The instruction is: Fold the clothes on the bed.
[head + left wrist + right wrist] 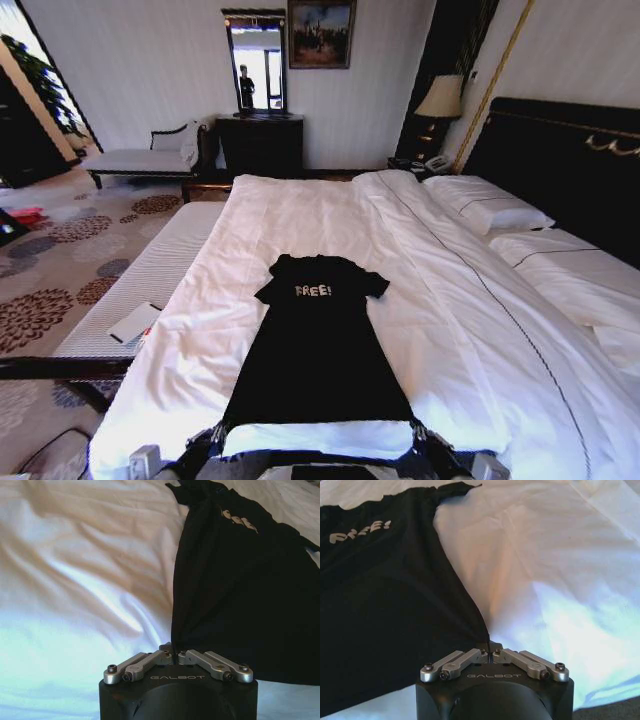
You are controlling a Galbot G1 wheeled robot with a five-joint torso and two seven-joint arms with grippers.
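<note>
The bed [330, 215], white duvet spread flat, carries the black T-shirt [318, 345] lying face up near its foot edge, collar toward the far side and "FREE!" lettering showing. At the hem's two corners, the left gripper [173, 652] has its jaws clenched on the left corner of the fabric, the right gripper [489, 650] likewise on the right corner.

T-shirt [318, 350] flat on bed [420, 250], mid-duvet; pillows [500, 210] right; apparently book [135, 322] left.
</note>
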